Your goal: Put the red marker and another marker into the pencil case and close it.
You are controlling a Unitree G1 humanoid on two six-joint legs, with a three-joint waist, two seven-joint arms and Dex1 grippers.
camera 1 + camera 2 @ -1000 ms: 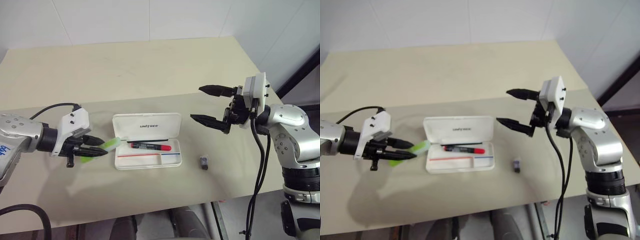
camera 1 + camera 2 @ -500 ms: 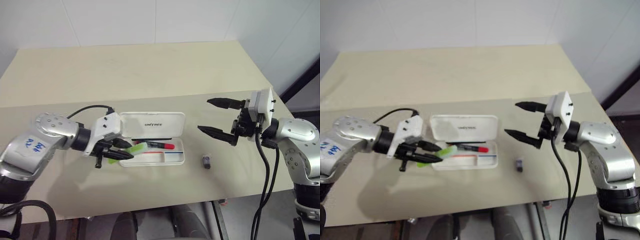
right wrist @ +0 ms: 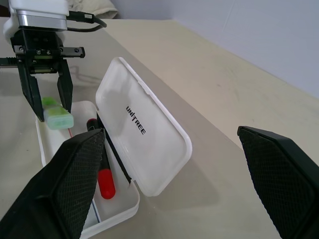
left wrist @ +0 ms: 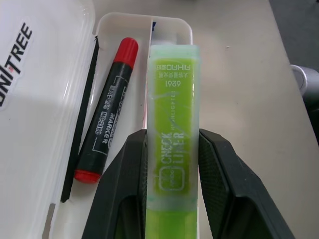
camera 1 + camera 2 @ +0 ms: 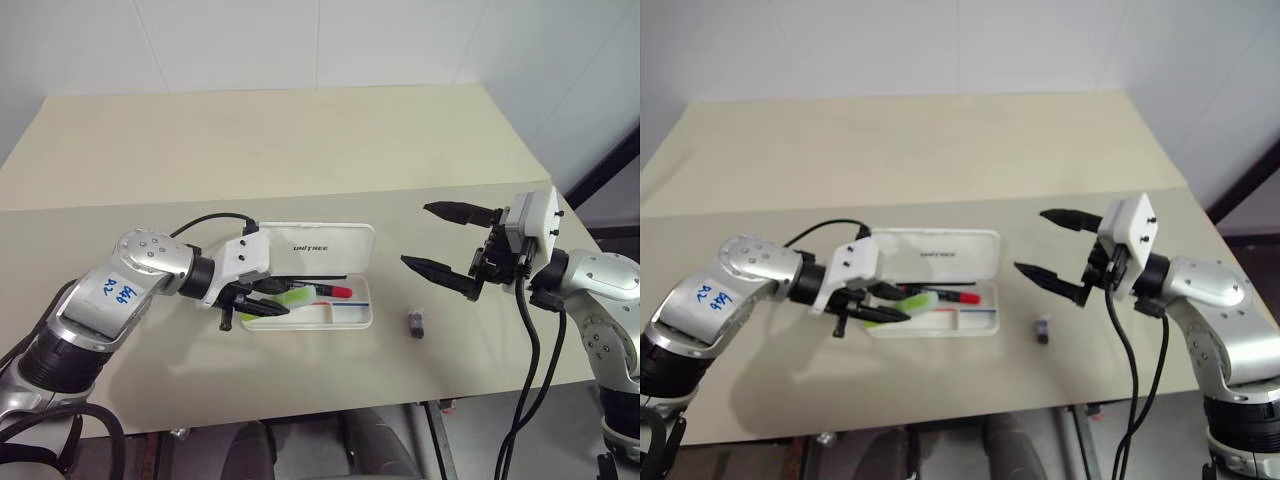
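Step in hand: getting the second marker into the case. Left gripper (image 4: 172,199) is clamped on the green highlighter (image 4: 173,114), holding it over the open tray of the pencil case (image 5: 355,322), tip pointing right along the tray. Can't tell if it touches the tray floor yet. Red marker (image 4: 108,127) already lies in the tray, on the far side next to the hinge, just beside the highlighter. Lid stands open at the far edge, "UNITREE" print showing.

Right gripper (image 5: 447,240) hangs in the air right of the case, fingers spread wide, holding nothing.

Next, probably: lower the highlighter flat into the near half of the tray beside the red marker, let go, pull the left gripper out, then fold the lid toward the near side to shut it.

Small dark grey clip (image 5: 415,323) sits on the worktop (image 5: 300,140) right of the case, apart from it. Worktop is plain beige; white wall behind.
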